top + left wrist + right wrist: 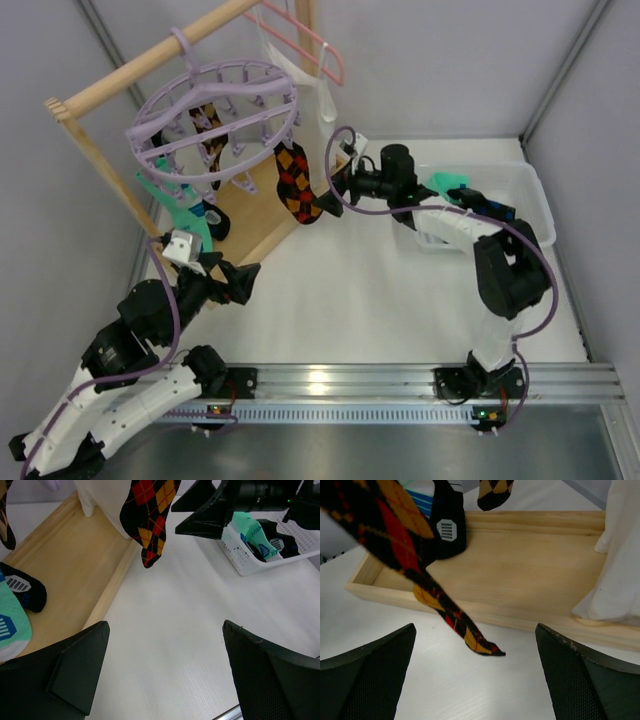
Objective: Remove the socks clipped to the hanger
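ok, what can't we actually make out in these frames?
- Clip holding the argyle sock: too small in the top external view, lost among the clips of the hanger. Both wrist views cut the sock's top off at the frame edge.
- Count of clipped socks: in the top external view, the ring and clips overlap them.
- Contents of the basket: the right arm covers part from above, and the left wrist view shows only part.

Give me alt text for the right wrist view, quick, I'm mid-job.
A black argyle sock with red and orange diamonds hangs diagonally in front of the right arm's open fingers, ungripped, its toe over the white table. Behind are a wooden base, a black sock with a white label, and white cloth at right.
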Motion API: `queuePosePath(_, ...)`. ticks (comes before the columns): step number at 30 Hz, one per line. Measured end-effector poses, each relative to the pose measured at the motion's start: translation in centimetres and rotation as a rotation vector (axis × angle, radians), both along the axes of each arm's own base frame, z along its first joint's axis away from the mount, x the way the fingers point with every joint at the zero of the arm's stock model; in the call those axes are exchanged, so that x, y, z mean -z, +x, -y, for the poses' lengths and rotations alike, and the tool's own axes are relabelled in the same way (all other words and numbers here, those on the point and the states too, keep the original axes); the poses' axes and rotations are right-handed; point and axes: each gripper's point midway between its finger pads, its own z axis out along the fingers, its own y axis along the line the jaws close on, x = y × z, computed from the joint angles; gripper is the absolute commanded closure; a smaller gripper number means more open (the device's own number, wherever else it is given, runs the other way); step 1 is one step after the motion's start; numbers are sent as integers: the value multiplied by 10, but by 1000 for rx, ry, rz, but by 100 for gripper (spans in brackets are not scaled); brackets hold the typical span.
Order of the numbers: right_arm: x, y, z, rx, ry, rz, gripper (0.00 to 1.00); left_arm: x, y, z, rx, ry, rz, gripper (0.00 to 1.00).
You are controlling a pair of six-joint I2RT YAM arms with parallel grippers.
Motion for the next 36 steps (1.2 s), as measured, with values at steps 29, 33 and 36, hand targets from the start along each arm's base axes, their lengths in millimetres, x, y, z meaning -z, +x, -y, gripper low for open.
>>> queuePosePath(29,11,-93,-96,53,-4,158,100,-79,17,20,-22,-117,-18,2)
queuePosePath(33,-3,-121,-113,114,-6,223,100,-120,31,36,-25,-160,-16,2)
queuePosePath(36,-4,-139,-122,150,-20,247,100,-138,46,46,-53,-161,-28,2)
